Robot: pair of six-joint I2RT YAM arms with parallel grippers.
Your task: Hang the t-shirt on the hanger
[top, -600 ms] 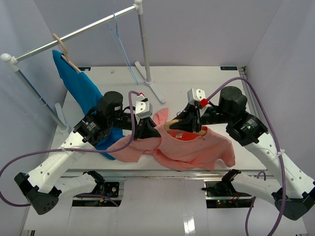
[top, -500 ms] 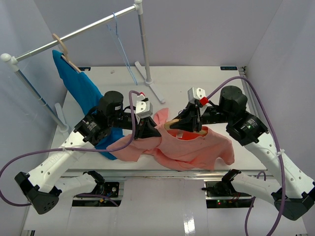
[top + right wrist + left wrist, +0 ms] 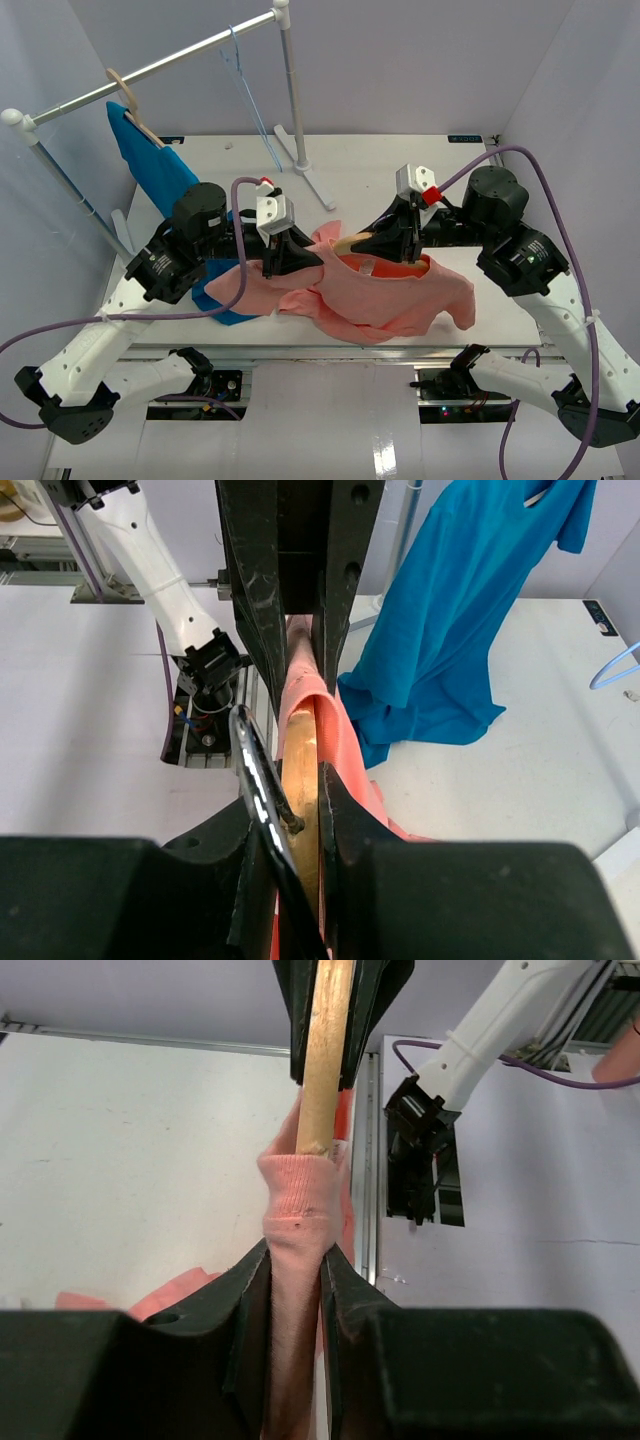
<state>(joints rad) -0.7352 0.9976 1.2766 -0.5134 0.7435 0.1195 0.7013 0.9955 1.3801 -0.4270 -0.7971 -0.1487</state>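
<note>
Setting: a white table (image 3: 400,170) inside pale lilac walls, with a white clothes rail (image 3: 170,62) on two stands at the far left
Arms: two, meeting over the middle of the table
Shirts: two; the pink t-shirt (image 3: 390,300) lies spread and bunched on the near half of the table, its upper edge lifted between the arms; the blue shirt (image 3: 160,180) hangs from the rail down to the table
Hangers: three; the wooden hanger (image 3: 325,1050) is held in the air between the arms, a tan hanger (image 3: 125,95) carries the blue shirt, and a pale-blue wire hanger (image 3: 243,75) hangs bare on the rail
Left gripper (image 3: 312,258): narrow, pinched on a fold of the t-shirt drawn over one end of the wooden hanger; bare wood runs on beyond the fabric
Right gripper (image 3: 368,244): narrow, clamped on the wooden hanger beside its metal hook (image 3: 262,780), with pink fabric draped on the wood
Writing: two small dark labels (image 3: 465,139) at the table's far edge, too small to read
</note>
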